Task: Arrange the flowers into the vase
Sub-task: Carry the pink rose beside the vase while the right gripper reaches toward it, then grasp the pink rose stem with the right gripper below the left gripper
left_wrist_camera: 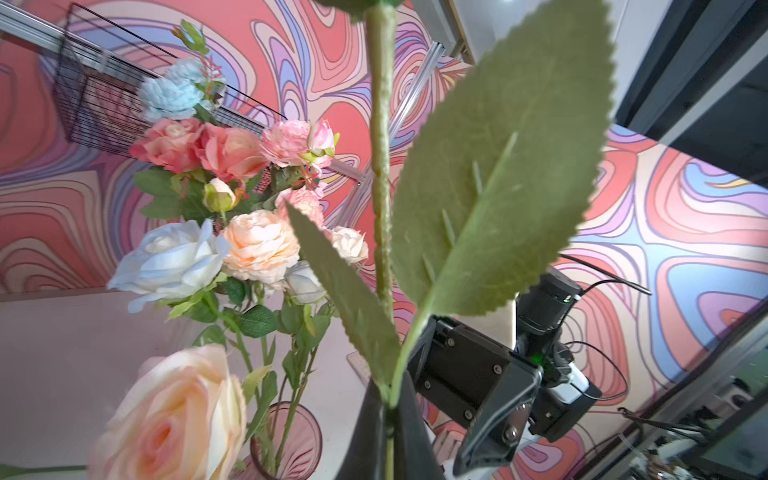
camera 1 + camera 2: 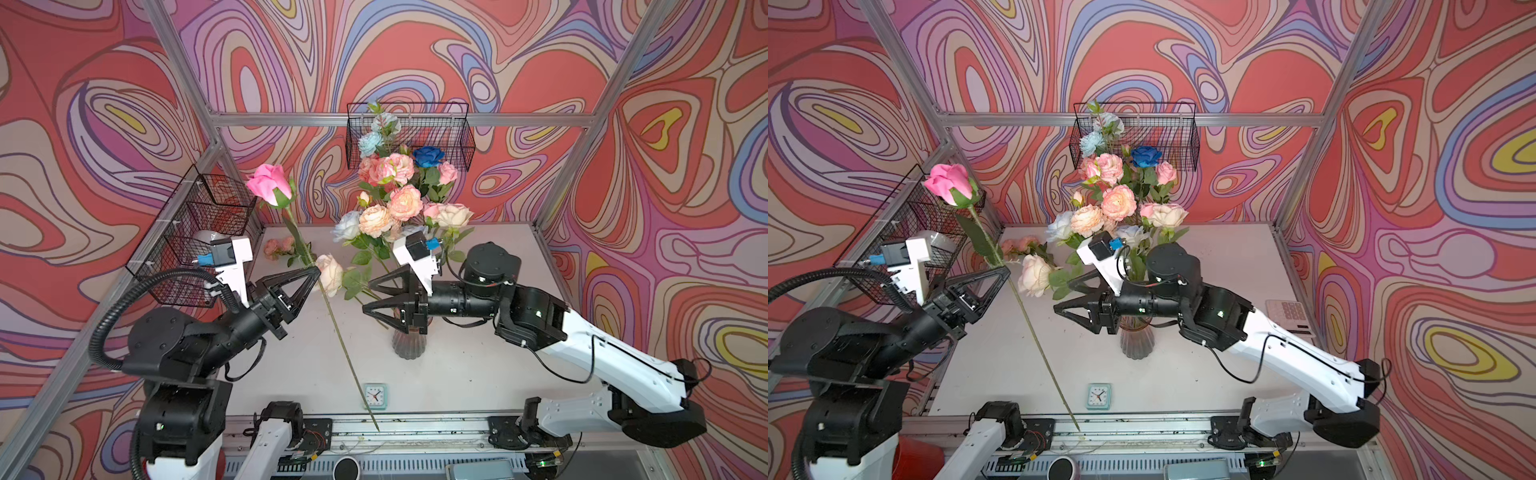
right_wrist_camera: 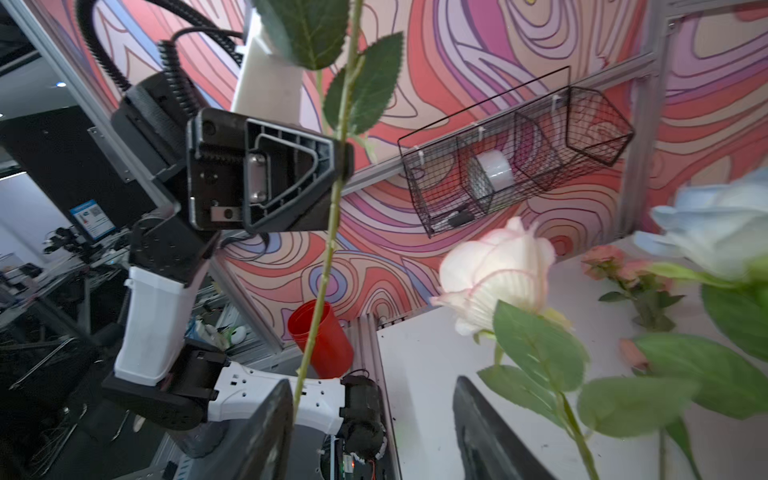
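My left gripper (image 2: 316, 271) is shut on the long green stem (image 1: 381, 166) of a magenta rose (image 2: 270, 185). The rose is held up tilted, bloom at the upper left, and its stem end (image 2: 376, 428) hangs over the table's front rail. The ribbed glass vase (image 2: 409, 345) holds a bunch of flowers (image 2: 399, 195) in pink, peach, white and blue. A pale peach rose (image 2: 330, 274) leans out of it to the left. My right gripper (image 2: 366, 297) stands open beside the vase's mouth with nothing between its fingers. The held stem (image 3: 332, 232) passes just off its fingertips.
A sprig of small pink flowers (image 2: 278, 247) lies on the table behind the left gripper. Black wire baskets hang on the left wall (image 2: 195, 232) and the back wall (image 2: 440, 133). A small clock (image 2: 375, 395) sits near the front edge, a calculator (image 2: 1289, 316) at the right.
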Available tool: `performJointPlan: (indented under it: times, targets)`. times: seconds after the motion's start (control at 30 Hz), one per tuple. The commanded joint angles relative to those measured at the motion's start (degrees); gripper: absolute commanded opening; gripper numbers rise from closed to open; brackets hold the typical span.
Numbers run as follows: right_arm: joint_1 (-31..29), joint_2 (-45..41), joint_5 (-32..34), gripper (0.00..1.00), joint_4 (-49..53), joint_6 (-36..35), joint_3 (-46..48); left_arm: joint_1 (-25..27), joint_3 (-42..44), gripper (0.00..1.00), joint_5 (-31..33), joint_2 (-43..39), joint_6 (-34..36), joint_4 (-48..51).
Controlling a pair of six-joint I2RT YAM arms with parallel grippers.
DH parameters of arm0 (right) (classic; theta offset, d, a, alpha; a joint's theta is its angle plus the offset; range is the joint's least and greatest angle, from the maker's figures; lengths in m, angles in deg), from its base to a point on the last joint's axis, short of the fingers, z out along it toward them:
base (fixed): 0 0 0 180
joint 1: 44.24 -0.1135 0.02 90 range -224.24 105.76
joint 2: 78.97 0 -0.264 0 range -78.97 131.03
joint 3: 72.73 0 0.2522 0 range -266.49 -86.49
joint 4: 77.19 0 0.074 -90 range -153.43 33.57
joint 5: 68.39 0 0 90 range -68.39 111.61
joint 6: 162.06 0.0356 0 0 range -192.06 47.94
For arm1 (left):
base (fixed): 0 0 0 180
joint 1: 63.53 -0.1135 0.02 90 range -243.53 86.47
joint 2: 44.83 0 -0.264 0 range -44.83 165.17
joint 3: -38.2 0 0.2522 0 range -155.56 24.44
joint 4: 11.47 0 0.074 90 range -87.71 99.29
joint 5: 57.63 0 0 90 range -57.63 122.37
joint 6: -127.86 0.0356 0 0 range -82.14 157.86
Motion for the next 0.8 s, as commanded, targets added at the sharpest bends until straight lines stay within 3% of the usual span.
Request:
performJointPlan:
  times: [0.0, 0.17, 0.33, 0.47, 0.57, 0.67, 0.77]
  targets:
    - [0.1, 2.9, -9.7, 0.63, -3.2, 2.5, -3.9, 0.2, 1.9, 0.00, -5.5, 0.5, -6.5, -14.0]
    - [0.1, 6.6, -10.7, 0.59, -3.2, 3.0, -7.3, 0.2, 4.1, 0.00, -6.3, 0.3, -8.1, -17.4]
    - [0.1, 8.6, -12.1, 0.50, -4.3, 3.5, -9.0, 0.3, 5.1, 0.00, -7.2, 0.5, -9.7, -19.8]
    - [0.1, 9.5, -11.8, 0.28, -4.7, 3.7, -9.6, 0.3, 5.5, 0.00, -7.7, 0.8, -10.9, -21.1]
    - [0.1, 9.7, -12.0, 0.19, -5.1, 4.1, -9.6, 0.3, 5.9, 0.00, -7.7, 0.8, -11.7, -22.2]
    - [0.1, 10.1, -13.0, 0.17, -5.5, 4.6, -9.7, 0.2, 6.9, 0.00, -8.1, 0.9, -13.6, -24.9]
    - [0.1, 9.8, -12.6, 0.00, -6.0, 4.8, -9.0, 0.3, 7.2, 0.03, -7.8, 1.0, -14.0, -25.2]
